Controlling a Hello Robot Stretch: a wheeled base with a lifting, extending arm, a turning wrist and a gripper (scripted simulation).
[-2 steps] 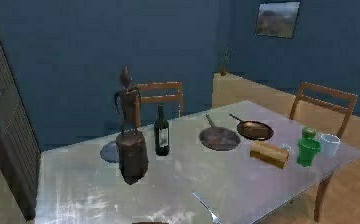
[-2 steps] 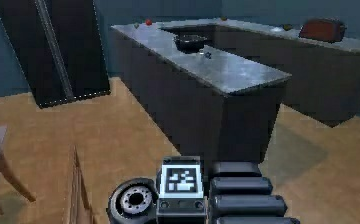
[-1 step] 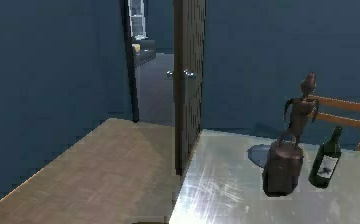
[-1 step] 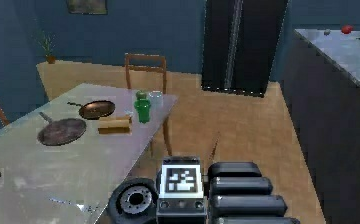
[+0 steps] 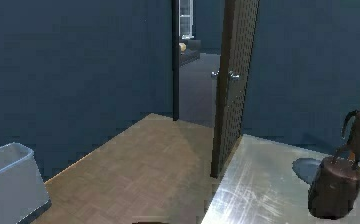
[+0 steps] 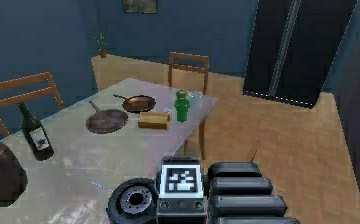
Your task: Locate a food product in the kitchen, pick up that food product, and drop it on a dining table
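Gripper (image 6: 134, 200): I cannot tell whether it holds anything.
Next: I'd line up with tan block (image 6: 154, 121) before extending.

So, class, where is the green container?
In the arm side view, the green container stands near the right edge of the table, right of a tan block, before a wooden chair.

grey bin (image 5: 13, 178) — partly off left edge

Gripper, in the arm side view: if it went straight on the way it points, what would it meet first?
Probably the green container on the table, in line beyond the gripper; the tan block lies just left. Height is unclear, so it might pass over.
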